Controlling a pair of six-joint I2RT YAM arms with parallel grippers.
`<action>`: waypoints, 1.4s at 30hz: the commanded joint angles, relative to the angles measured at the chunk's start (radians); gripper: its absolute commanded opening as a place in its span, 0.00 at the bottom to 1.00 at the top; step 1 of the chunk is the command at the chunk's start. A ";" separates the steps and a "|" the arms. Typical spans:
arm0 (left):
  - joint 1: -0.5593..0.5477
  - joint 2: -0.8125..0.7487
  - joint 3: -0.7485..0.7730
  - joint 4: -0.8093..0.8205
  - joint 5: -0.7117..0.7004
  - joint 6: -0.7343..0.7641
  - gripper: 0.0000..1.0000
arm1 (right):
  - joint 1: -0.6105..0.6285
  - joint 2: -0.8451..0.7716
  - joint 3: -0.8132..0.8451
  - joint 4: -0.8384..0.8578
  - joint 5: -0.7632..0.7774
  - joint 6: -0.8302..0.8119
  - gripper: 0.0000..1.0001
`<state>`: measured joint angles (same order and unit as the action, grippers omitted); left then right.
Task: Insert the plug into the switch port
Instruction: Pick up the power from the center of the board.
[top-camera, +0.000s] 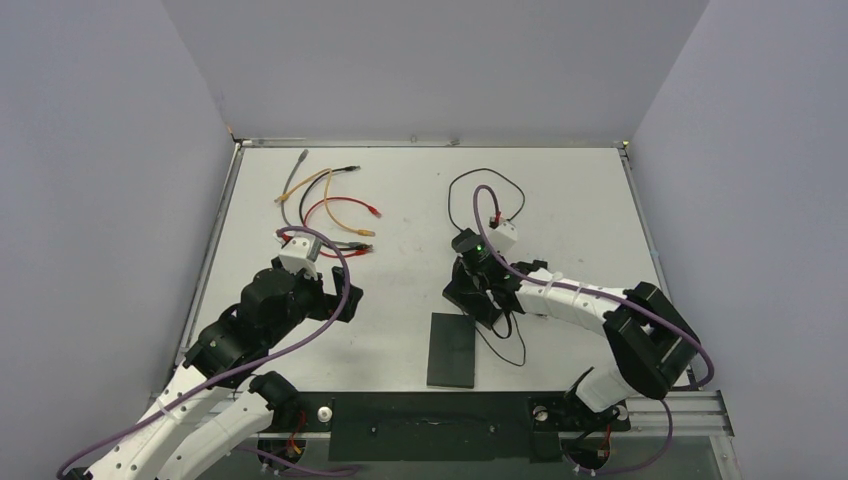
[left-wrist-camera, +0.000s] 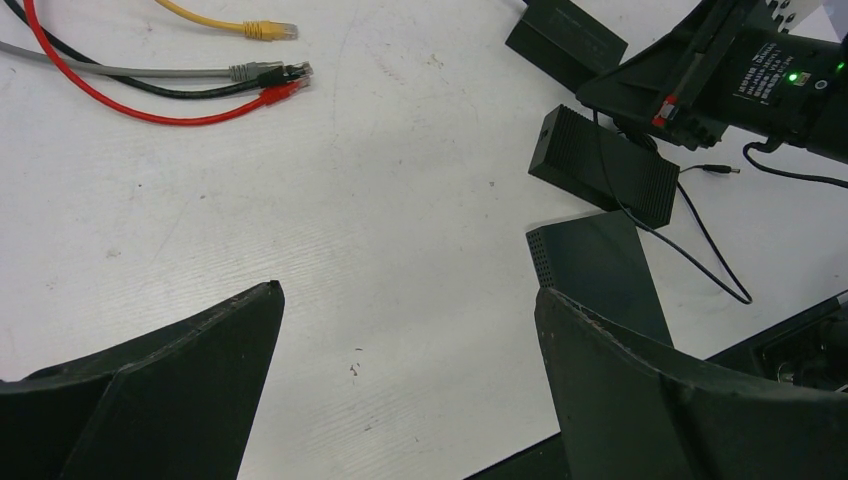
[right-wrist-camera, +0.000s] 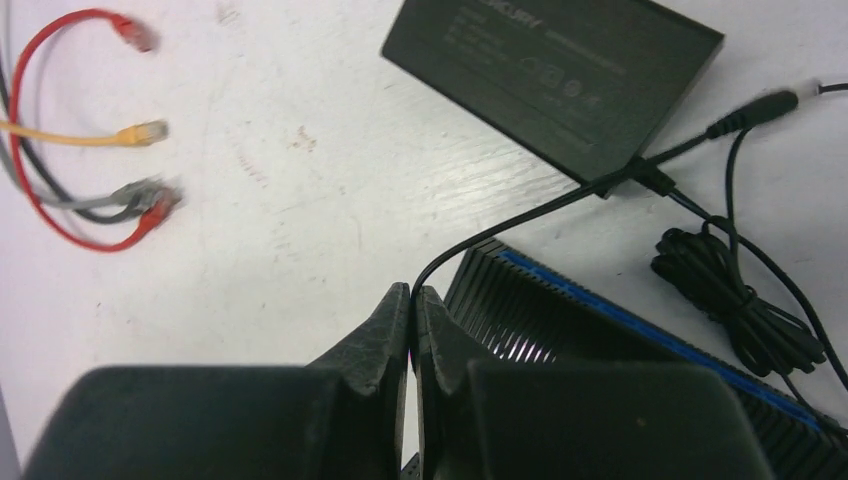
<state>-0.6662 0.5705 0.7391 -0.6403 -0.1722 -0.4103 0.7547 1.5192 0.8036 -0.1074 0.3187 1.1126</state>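
The plug (right-wrist-camera: 762, 104) is a small black barrel plug held up off the white table, on the end of a thin black cable (right-wrist-camera: 520, 218). My right gripper (right-wrist-camera: 412, 290) is shut on that cable, well back from the plug. Right beside the jaws lies the switch (right-wrist-camera: 600, 310), a ribbed black box with a blue stripe. In the left wrist view the switch (left-wrist-camera: 600, 165) shows a small round hole in its end face, and another plug (left-wrist-camera: 722, 170) lies just past its far end. My left gripper (left-wrist-camera: 410, 290) hangs open over bare table with nothing between its fingers.
A flat black labelled box (right-wrist-camera: 550, 60) lies beyond the switch. A black slab (top-camera: 452, 350) sits near the front edge. A coiled bundle of the black cable (right-wrist-camera: 735, 290) lies at the right. Red, yellow, grey and black network cables (top-camera: 330, 210) lie at the back left.
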 joint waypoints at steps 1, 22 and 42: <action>0.003 -0.003 0.007 0.016 -0.003 0.009 0.97 | 0.021 -0.082 -0.023 0.051 -0.053 -0.073 0.00; 0.003 -0.016 0.055 0.036 0.132 0.024 0.97 | 0.272 -0.421 -0.136 0.067 -0.145 -0.590 0.00; 0.004 -0.008 0.131 0.051 0.515 0.042 0.97 | 0.617 -0.595 -0.150 0.014 -0.258 -1.103 0.00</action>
<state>-0.6655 0.5606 0.8101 -0.6373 0.2504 -0.3649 1.3415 0.9203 0.5808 -0.0448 0.0685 0.1074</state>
